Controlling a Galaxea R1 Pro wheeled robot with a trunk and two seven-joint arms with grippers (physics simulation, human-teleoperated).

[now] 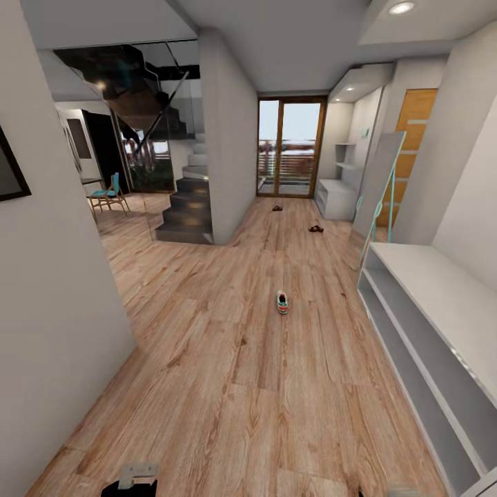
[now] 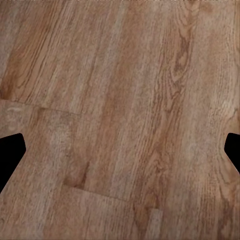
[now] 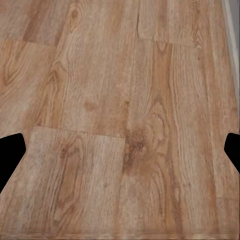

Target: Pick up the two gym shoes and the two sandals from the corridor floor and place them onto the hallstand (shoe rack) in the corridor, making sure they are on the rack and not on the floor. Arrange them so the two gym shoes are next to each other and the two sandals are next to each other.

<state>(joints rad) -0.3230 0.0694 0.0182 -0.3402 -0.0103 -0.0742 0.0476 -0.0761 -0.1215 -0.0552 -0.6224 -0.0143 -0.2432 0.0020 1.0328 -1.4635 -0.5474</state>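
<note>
one gym shoe (image 1: 282, 301) shows midfloor; both sandals (image 1: 315, 228) look tiny, indistinct.

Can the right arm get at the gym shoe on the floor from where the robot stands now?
Probably not: the gym shoe lies well ahead on the corridor floor, while the open right gripper faces bare planks. Nothing blocks the path forward.

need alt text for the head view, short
A wood-floored corridor with one gym shoe lying mid-floor and two sandals farther off near a glass door. A white shelf unit stands beyond them; a low white bench lines the right wall.
</note>
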